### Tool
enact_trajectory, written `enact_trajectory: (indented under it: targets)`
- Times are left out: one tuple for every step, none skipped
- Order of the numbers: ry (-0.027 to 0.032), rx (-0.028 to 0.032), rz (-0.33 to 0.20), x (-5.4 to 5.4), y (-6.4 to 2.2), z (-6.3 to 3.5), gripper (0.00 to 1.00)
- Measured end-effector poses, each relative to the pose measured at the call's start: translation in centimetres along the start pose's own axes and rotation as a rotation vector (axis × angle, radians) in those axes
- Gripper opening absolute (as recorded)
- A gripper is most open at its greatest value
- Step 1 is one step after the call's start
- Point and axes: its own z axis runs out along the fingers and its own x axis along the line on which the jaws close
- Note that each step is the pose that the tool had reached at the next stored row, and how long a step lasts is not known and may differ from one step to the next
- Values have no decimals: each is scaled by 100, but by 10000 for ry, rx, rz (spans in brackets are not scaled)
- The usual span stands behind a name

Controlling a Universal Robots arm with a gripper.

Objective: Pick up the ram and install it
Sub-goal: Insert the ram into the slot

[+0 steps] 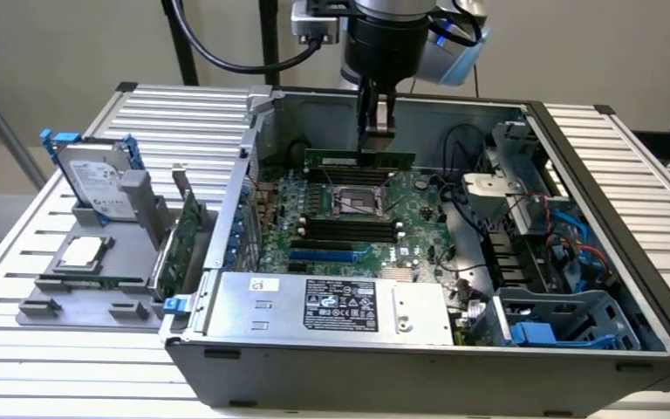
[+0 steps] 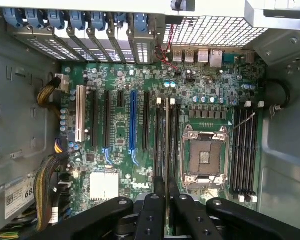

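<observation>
Clamped tight on the ram (image 1: 335, 160) with the gripper (image 1: 376, 140), edge-down just above the motherboard (image 1: 422, 209) inside the case (image 1: 347, 371), long axis parallel to the black slots (image 2: 159, 140) beside the empty socket (image 2: 205, 157), seemingly straight over one of them, not yet seated.

Room over mobo (image 2: 120, 135) btwn case walls (image 2: 20, 100)

surface: slatted metal table (image 1: 649, 175) | on it: open computer case (image 1: 311, 375), grey parts holder (image 1: 126, 262)
</observation>
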Motion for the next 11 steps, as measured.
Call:
enact_trajectory:
  targets:
    - [0, 0, 0, 0, 0, 0, 0]
    - [0, 0, 0, 0, 0, 0, 0]
    - [0, 0, 0, 0, 0, 0, 0]
    - [0, 0, 0, 0, 0, 0, 0]
    - [-1, 0, 0, 0, 0, 0, 0]
    - [0, 0, 0, 0, 0, 0, 0]
    - [1, -1, 0, 0, 0, 1, 0]
    - [-3, 1, 0, 0, 0, 10, 0]
    - [1, -1, 0, 0, -1, 24, 0]
    - [8, -1, 1, 1, -1, 43, 0]
    - [12, -1, 3, 1, -1, 61, 0]
